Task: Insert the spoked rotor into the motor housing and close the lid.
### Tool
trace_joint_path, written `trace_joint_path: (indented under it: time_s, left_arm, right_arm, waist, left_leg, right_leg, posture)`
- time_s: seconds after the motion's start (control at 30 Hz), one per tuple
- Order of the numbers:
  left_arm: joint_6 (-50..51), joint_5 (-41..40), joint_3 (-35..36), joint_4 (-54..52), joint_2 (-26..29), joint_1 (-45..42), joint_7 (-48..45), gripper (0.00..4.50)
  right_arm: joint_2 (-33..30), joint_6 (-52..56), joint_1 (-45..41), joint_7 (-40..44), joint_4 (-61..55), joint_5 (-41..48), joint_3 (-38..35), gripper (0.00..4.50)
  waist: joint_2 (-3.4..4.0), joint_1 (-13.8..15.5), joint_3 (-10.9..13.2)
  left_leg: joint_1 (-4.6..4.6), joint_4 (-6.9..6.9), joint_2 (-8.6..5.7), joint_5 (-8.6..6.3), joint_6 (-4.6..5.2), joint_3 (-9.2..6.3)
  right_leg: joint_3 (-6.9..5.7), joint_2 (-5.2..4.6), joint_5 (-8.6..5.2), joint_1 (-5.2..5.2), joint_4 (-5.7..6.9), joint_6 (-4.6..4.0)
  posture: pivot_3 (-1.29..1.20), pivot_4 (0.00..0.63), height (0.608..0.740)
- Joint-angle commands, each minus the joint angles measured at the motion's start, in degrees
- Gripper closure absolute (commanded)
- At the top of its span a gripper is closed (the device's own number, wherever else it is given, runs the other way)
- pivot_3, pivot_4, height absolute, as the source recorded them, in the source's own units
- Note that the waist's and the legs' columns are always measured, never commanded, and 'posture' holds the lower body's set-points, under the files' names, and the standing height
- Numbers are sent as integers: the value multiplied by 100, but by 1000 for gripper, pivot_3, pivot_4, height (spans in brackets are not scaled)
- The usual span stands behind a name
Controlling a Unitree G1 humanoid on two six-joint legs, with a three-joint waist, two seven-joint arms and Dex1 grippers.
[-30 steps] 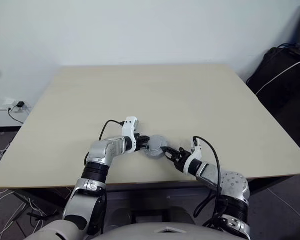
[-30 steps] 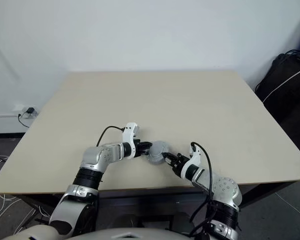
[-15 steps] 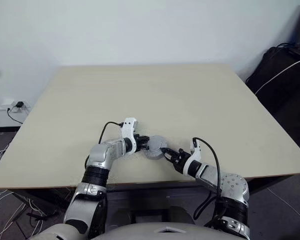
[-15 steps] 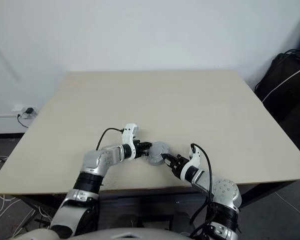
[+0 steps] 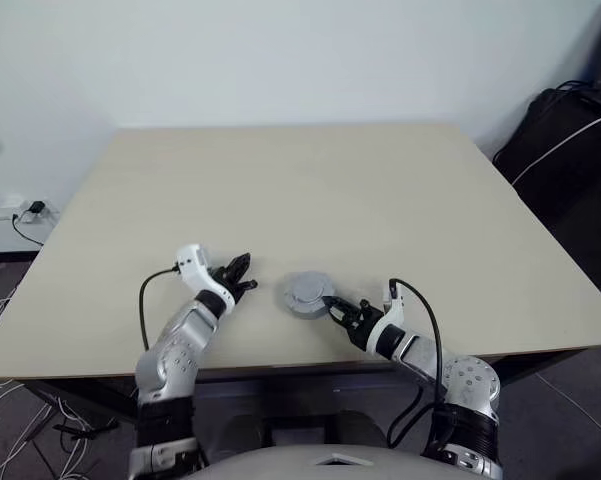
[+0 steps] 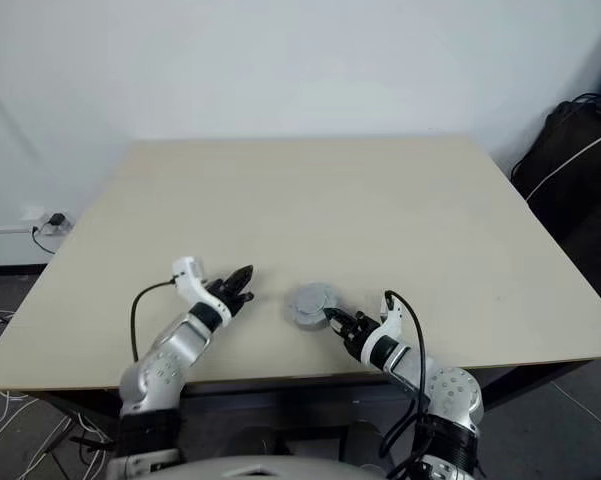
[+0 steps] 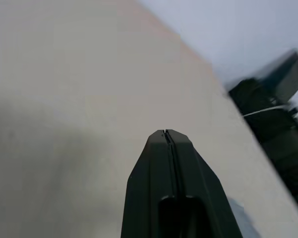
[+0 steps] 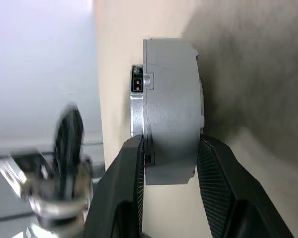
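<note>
A bare beige tabletop point(image 5: 310, 190) meets a white wall point(image 5: 280, 60); a wall socket point(image 5: 25, 208) and a black bag point(image 5: 570, 150) flank it.

- Table point(image 5: 310, 190): one, pale beige top, square-cut, set against a white wall at its 12 o'clock edge.
- Motor housing point(image 5: 306, 294): one, squat, round, silver-grey, resting directly on the table near the 6 o'clock edge, roughly midway along it; top face closed over by the lid point(image 8: 137, 99), seen edge-on in the right wrist view.
</note>
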Motion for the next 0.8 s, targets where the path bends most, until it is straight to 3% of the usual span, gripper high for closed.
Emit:
trace_joint_path:
  time_s: [0.03,0.3,0.43,0.8]
  left_arm:
    - [436,-847,-13,-580,-297,237,20,3869]
    - [935,-2792,67,-705,-681,712,247,1212]
    - [765,-3331,-94,-689,-750,879,418,0]
    - [456,-4409,-641,-287,-924,1103,622,0]
  right_arm:
    - [314,-219,-365,51,-351,658,1,3300]
    - [191,-669,-830,-87,-307,1151,98,3301]
    - [82,-737,-966,-194,-275,1280,174,3302]
    - [-198,-201,-745,-245,-459,1897,688,3302]
  waist:
    - [4,10,9]
    - [7,-10,14]
    - [8,-13,13]
    - [8,-12,13]
  left_leg:
    - [-2,3,0,1,1,-2]
    - [3,9,-2,7,4,2]
    - [6,9,0,8,3,6]
    - [23,9,1,9,4,30]
  right_leg:
    - [-2,1,0,0,0,1]
    - [2,47,3,7,2,4]
    - [8,51,2,8,3,3]
    - [28,56,-12,17,4,-24]
  posture:
    - [0,0,740]
    - [0,0,740]
    - [0,0,740]
    - [0,0,740]
